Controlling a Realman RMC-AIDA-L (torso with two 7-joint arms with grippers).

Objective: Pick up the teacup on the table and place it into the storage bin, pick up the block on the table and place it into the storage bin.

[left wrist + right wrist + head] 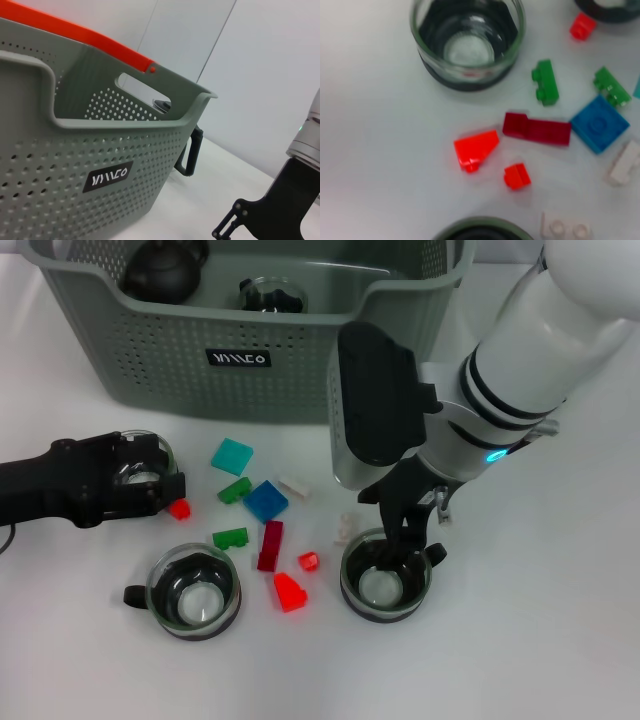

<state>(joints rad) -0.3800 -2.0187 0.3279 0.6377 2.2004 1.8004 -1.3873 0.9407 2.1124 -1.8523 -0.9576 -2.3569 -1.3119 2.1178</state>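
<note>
The white table carries the storage bin, three glass teacups and scattered coloured blocks.

White counter, evenly lit, soft shadows. Pale wall panels behind, 1 thin dark seam.

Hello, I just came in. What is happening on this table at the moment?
The robot is sorting teacups and blocks into the storage bin. Its right gripper reaches down into the rim of a glass teacup that stands on the table. The left gripper rests at another teacup, left of the scattered blocks. A third teacup stands untouched in front. The bin already holds dark items.
</note>
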